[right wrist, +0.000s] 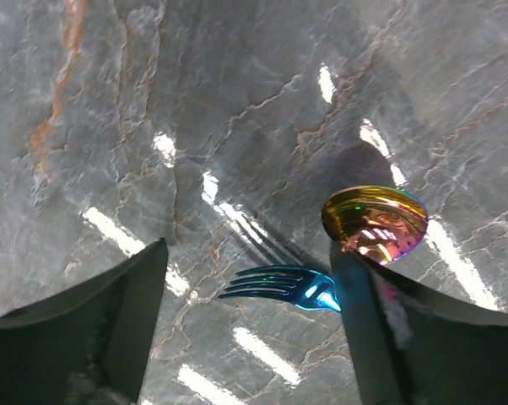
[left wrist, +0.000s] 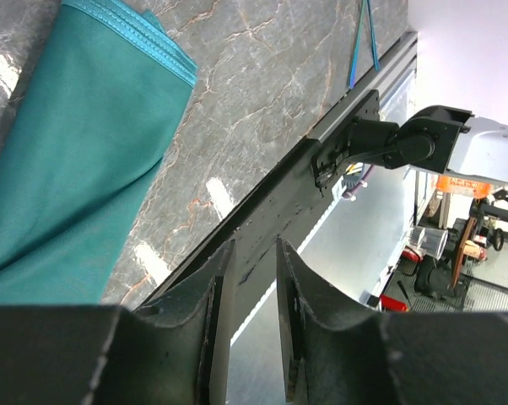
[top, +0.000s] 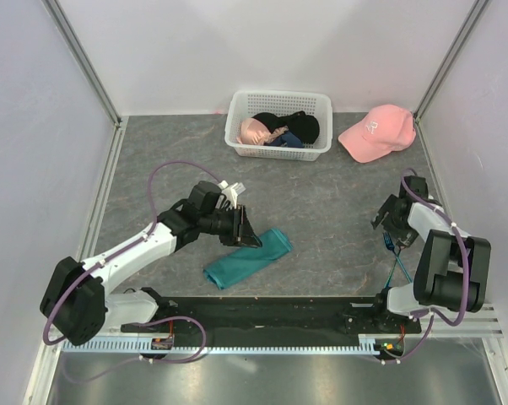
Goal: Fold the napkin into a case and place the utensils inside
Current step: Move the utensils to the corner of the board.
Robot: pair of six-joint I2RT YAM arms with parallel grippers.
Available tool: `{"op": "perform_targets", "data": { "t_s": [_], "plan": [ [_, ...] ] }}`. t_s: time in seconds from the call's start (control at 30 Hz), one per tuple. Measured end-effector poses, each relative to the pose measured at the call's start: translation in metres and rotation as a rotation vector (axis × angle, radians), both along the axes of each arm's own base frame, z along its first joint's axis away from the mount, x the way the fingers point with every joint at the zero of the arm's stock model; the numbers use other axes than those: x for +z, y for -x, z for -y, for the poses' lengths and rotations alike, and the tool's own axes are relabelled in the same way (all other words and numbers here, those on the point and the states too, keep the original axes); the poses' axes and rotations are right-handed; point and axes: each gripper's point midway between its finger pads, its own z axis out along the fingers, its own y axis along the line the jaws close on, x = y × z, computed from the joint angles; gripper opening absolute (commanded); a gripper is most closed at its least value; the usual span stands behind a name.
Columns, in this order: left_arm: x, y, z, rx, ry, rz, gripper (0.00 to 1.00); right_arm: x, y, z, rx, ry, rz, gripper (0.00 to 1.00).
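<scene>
From above, the left arm stretches low from its base, elbow bent, with the left gripper [top: 244,228] at the far edge of the folded napkin [top: 247,258]. The right arm is folded back on itself, the right gripper [top: 387,221] pointing down.

Left wrist: jaws slightly parted, holding nothing (napkin off to one side).

Right wrist: jaws spread wide, gripping nothing; the fork [right wrist: 279,287] lies between them, the spoon [right wrist: 375,221] by one finger.

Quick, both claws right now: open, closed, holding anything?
Left claw: slightly open, empty, beside the folded napkin.
Right claw: wide open, empty, above the blue fork and iridescent spoon.
</scene>
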Motion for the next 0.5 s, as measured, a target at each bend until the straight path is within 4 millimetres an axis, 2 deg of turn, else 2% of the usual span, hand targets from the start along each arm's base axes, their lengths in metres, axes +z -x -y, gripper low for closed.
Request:
{"op": "perform_targets", "data": {
  "t_s": [0.07,0.1,0.17,0.23,0.27,0.37,0.43,0.47,0.5],
  "plan": [
    [-0.001,0.001,0.000,-0.005,-0.001,-0.004,0.33,-0.002,0.001,0.002,-0.015,0.018,-0.009,0.62],
    [-0.001,0.001,0.000,-0.007,0.000,-0.005,0.33,-0.003,0.001,0.004,-0.024,0.035,-0.018,0.51],
    [-0.001,0.001,0.000,-0.011,0.003,-0.006,0.33,-0.004,-0.004,0.002,-0.026,0.043,-0.021,0.45],
    [-0.001,0.000,0.000,-0.008,0.005,-0.006,0.33,-0.003,-0.018,-0.004,-0.021,0.046,-0.006,0.43],
    [-0.001,-0.001,-0.001,-0.005,0.005,-0.005,0.33,-0.002,-0.021,-0.007,-0.014,0.045,-0.003,0.37],
    [0.000,-0.005,-0.003,0.006,0.008,-0.004,0.33,0.000,-0.043,-0.025,-0.016,0.007,0.040,0.31],
    [0.000,-0.007,-0.004,0.014,0.010,-0.003,0.33,0.001,-0.058,-0.038,-0.011,-0.042,0.065,0.32],
    [0.001,-0.008,-0.004,0.017,0.012,-0.001,0.33,0.001,-0.065,-0.043,-0.008,-0.061,0.070,0.46],
    [0.001,-0.009,-0.005,0.019,0.015,0.001,0.33,0.002,-0.070,-0.046,-0.007,-0.074,0.074,0.52]
  ]
}}
